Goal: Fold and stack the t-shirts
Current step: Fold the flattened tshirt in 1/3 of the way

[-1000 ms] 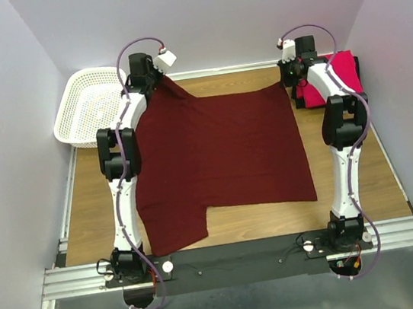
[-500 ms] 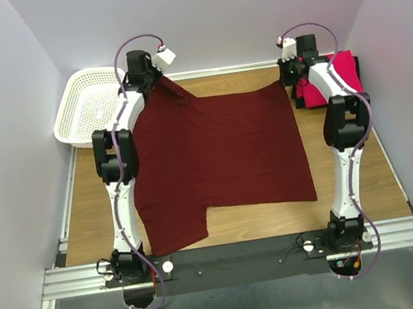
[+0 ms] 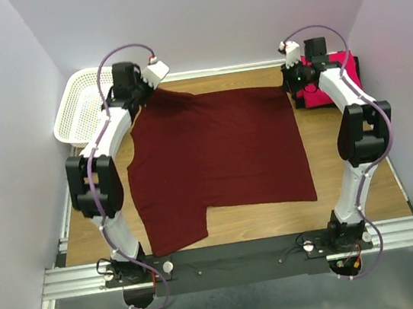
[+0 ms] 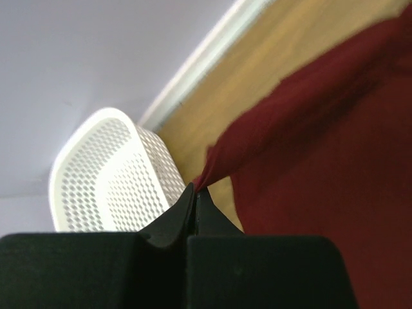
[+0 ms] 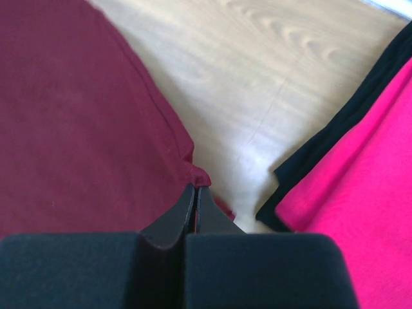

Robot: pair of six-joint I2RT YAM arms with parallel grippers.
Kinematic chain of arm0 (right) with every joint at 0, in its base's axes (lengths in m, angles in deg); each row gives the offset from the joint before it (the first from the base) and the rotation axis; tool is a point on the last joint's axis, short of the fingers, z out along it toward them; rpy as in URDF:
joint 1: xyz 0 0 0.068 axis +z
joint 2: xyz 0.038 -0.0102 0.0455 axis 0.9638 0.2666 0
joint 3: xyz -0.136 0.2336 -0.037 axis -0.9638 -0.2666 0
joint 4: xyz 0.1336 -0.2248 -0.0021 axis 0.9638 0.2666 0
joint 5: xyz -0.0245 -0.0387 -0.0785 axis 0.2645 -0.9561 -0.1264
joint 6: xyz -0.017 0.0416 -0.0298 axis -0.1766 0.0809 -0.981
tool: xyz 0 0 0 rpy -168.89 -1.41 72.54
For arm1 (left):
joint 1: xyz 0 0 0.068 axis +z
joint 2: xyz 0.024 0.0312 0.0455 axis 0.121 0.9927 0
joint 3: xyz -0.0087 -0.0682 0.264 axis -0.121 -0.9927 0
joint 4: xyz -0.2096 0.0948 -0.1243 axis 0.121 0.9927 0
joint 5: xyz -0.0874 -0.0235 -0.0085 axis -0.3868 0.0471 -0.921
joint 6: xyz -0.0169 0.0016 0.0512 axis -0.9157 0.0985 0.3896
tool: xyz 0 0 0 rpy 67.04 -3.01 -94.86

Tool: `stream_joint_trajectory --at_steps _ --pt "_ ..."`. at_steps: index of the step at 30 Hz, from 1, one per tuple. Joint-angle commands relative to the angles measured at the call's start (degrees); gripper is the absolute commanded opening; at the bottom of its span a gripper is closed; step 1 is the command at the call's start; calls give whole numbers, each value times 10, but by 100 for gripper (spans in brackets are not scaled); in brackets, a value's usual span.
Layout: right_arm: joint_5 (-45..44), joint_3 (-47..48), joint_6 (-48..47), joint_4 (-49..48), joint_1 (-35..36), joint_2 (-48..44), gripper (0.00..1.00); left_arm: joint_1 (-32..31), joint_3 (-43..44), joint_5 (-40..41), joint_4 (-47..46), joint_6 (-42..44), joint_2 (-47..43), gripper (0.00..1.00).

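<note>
The dark maroon t-shirt (image 3: pixel 218 157) lies spread flat on the wooden table. My left gripper (image 3: pixel 146 94) is shut on its far left corner, seen pinched in the left wrist view (image 4: pixel 196 188), with the cloth (image 4: pixel 322 141) stretched away from it. My right gripper (image 3: pixel 290 85) is shut on the far right corner (image 5: pixel 196 187); the maroon shirt (image 5: pixel 77 116) fills the left of that view. A folded bright pink-red t-shirt (image 3: pixel 334 79) lies on a black one (image 5: pixel 335 138) at the far right, beside the right gripper.
A white mesh basket (image 3: pixel 84 106) stands at the far left corner, close to the left gripper; it also shows in the left wrist view (image 4: pixel 109 174). Walls close in at the back and sides. Bare wood (image 3: pixel 345 158) shows right of the shirt.
The left arm has swung outward to the left and pulled the shirt's far left corner left and up. The right arm has shifted slightly right. The far edge lies straighter.
</note>
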Motion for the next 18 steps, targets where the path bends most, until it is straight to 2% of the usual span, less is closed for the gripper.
stream_joint_trajectory --at_steps 1,9,14,18 --pt "31 -65 -42 4 -9 -53 1 7 -102 -23 15 -25 -82 0" --pt "61 -177 -93 8 -44 -115 1 13 -321 -17 1 -27 -233 0" --pt "61 -226 -127 9 -46 -100 1 12 -432 -35 -2 -10 -262 0" --pt "68 -222 -127 11 -46 -65 1 12 -462 -39 10 -11 -251 0"
